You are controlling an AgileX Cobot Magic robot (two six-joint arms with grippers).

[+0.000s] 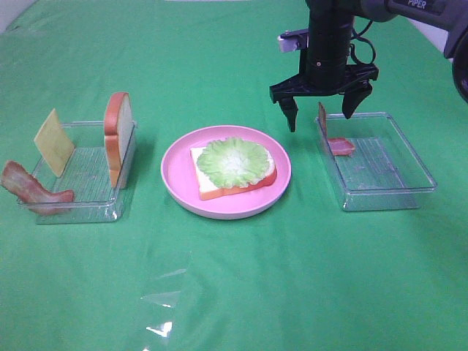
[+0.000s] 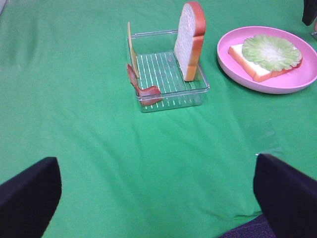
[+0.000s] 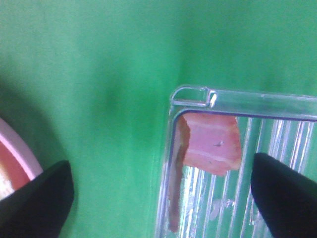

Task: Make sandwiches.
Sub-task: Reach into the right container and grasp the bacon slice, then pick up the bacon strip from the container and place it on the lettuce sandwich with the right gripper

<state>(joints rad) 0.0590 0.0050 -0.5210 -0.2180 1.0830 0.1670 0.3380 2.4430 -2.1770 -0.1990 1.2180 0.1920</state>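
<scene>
Right fingers [image 1: 290, 113] spread, empty, above bacon strip [image 1: 341, 147] in clear tray [image 1: 380, 199]; left fingers [image 2: 29, 193] spread, empty.

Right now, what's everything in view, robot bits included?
cloth: one, green, under everything.
plate: one, pink, centre.
trays: two, clear; left tray and right tray flank the plate.
bread slices: two, white, orange-brown crust; flat slice on plate, upright slice in left tray.
lettuce: one, green, on the flat slice.
cheese: one, pale yellow, leaning in left tray.
bacon: two, reddish-brown; bacon strip draped over left tray's corner, bacon piece in right tray.
grippers: two, black, open; right gripper over right tray's edge, left gripper over bare cloth.
</scene>
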